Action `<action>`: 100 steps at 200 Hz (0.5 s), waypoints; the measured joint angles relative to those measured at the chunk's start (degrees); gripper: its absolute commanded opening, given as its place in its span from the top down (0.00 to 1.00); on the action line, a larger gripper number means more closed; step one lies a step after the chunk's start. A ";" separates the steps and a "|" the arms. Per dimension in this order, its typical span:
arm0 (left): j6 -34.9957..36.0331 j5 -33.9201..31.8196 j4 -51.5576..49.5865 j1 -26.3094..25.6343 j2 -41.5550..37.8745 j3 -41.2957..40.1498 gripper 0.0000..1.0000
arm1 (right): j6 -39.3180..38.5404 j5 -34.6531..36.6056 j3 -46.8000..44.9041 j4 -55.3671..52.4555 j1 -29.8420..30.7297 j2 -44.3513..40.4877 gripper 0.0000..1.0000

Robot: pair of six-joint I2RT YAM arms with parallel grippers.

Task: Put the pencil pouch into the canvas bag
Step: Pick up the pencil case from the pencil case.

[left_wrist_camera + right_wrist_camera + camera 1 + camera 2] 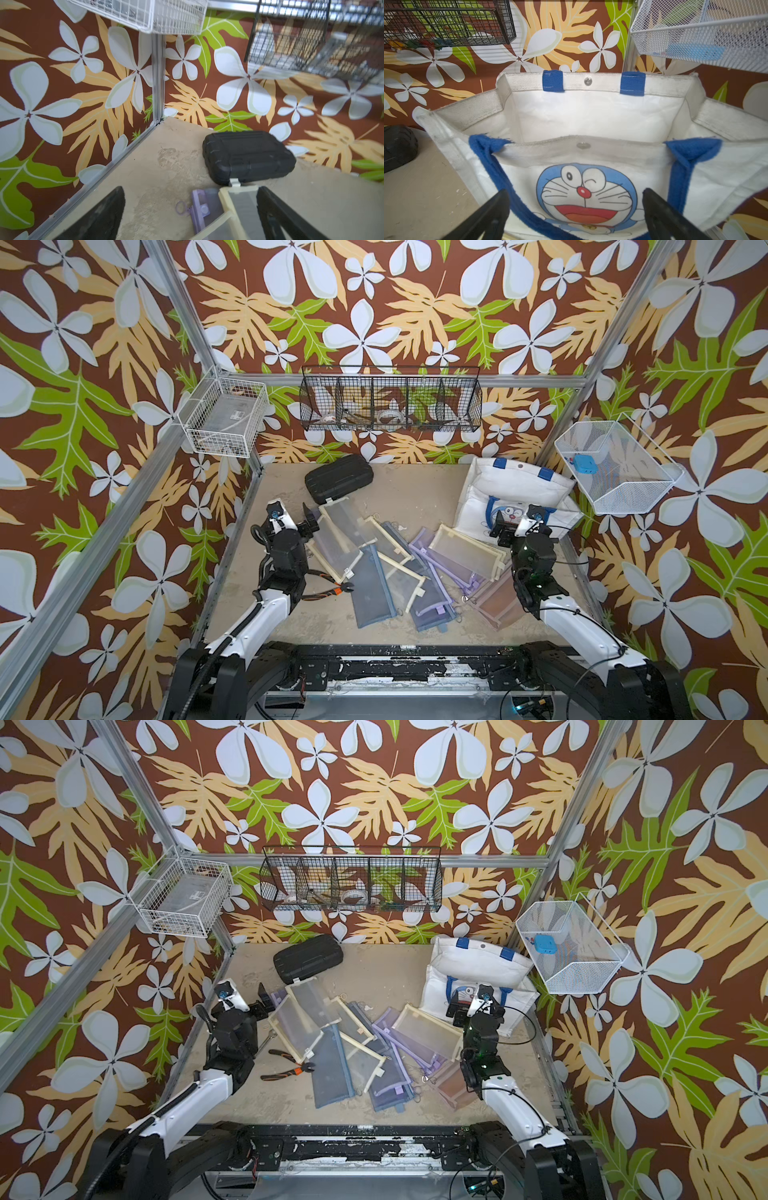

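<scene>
The white canvas bag [515,493] with blue handles and a cartoon cat face stands open at the back right. Its mouth [591,116] gapes in the right wrist view. Several mesh pencil pouches lie piled mid-table, among them a cream-trimmed one [336,547], a blue one [372,593] and a purple one [432,597]. My left gripper [309,517] is open over the pile's far left end, above the ends of a purple pouch [200,207] and a cream pouch [241,205]. My right gripper [500,529] is open and empty, facing the bag's printed side [585,193].
A black hard case [338,479] lies at the back, touching the pile's far end. Orange-handled pliers [332,591] rest left of the pouches. A white wire basket [222,416], a black wire basket [390,404] and a white mesh basket [615,468] hang on the walls.
</scene>
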 measured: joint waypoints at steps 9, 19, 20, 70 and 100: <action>-3.26 0.33 -7.08 -0.28 -0.24 5.42 0.00 | 0.87 0.26 0.74 -2.82 1.86 -1.31 0.00; -6.10 1.53 -13.55 -0.48 0.28 10.51 0.00 | 1.14 0.42 1.46 -5.97 4.37 -2.58 0.00; -6.32 1.70 -13.99 -0.50 0.35 10.84 0.00 | 1.20 0.46 1.57 -6.40 4.81 -2.73 0.00; -12.63 10.08 -39.23 -5.75 8.50 21.75 0.06 | 4.70 -0.90 5.73 -20.00 17.20 -2.47 0.00; -13.97 10.08 -47.58 -14.60 11.72 22.25 0.07 | 6.56 -6.54 6.05 -25.11 21.99 -1.66 0.00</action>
